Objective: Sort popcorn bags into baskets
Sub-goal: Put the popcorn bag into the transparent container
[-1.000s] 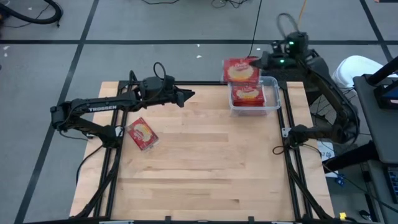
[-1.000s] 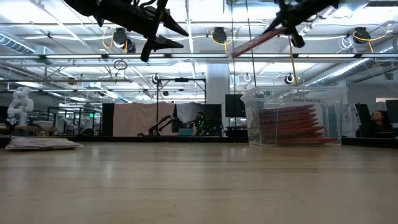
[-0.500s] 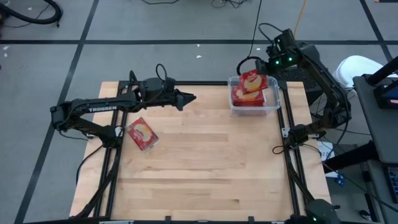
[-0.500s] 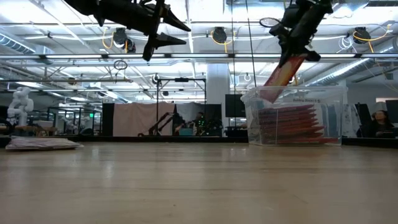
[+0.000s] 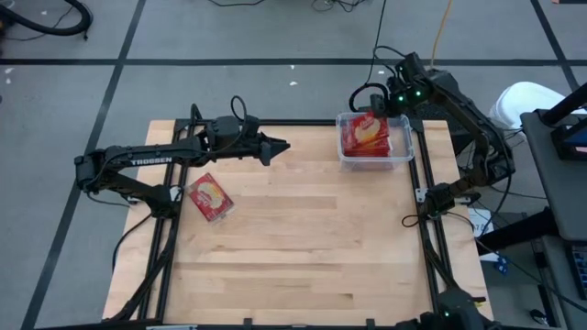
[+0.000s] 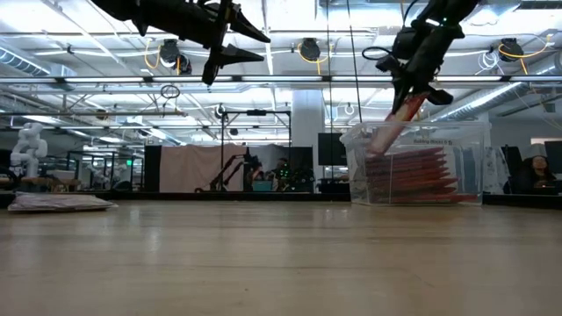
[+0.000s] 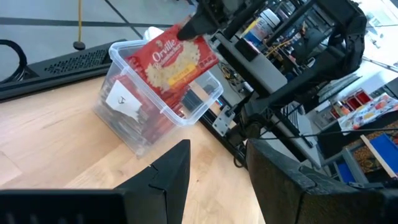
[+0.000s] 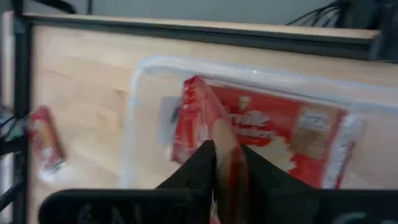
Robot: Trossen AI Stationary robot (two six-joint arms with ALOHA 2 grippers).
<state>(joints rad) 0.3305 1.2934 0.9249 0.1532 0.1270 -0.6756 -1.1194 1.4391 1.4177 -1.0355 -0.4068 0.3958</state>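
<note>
My right gripper (image 5: 383,112) is over the clear basket (image 5: 400,156) at the table's far right, shut on a red popcorn bag (image 6: 391,127). The bag slants down into the basket, where several more red bags (image 6: 413,171) lie stacked flat. One more popcorn bag (image 5: 209,197) lies flat on the table at the left, picture side up. My left gripper (image 5: 282,147) hangs high over the far middle of the table, open, nothing between its fingers, pointing at the basket (image 7: 134,134). My right gripper pinches the bag's upper end (image 8: 219,138) between its two fingers, slanting down from the far right. The bag shows edge-on between them. It hangs steeply tilted, with its lower end (image 6: 376,145) below the rim by the basket's left wall.
A black frame rail (image 5: 426,229) runs along the table's right edge, another (image 5: 156,238) along its left. The wide wooden top (image 5: 303,247) in front of the basket holds only the one loose bag.
My right gripper has come down over the basket from its far side and tipped its fingers downward. The bag it holds, nearly level above the rim before, now stands steeply tilted with its lower end inside the basket.
</note>
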